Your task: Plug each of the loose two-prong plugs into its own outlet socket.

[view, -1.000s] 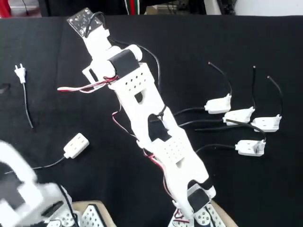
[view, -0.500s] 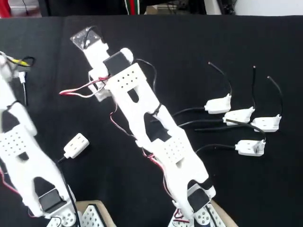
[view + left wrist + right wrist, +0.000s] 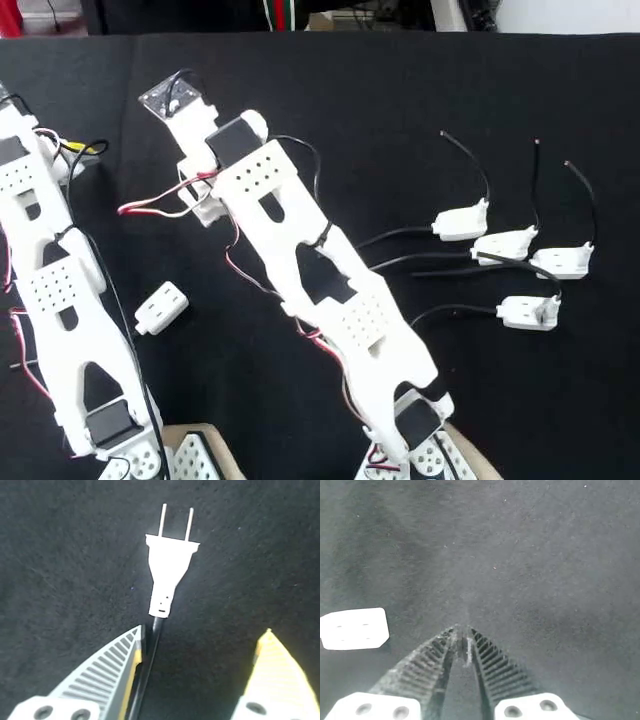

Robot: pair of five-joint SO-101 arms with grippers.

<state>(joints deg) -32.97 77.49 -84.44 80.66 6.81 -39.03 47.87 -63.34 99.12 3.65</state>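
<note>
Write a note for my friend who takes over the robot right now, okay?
Left gripper: open, poised over the loose plug, which lies flat on the black cloth, ungripped.
Right gripper: shut, empty, above the cloth.
Free socket: on the cloth between the two arms.
Done: four white pairs at the right look already joined.
Left: grab the plug, push it into the socket.

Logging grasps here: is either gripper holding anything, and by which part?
Nothing is held. The left gripper stands open over the plug, whose cord lies by one finger; the right gripper is shut on nothing.
</note>
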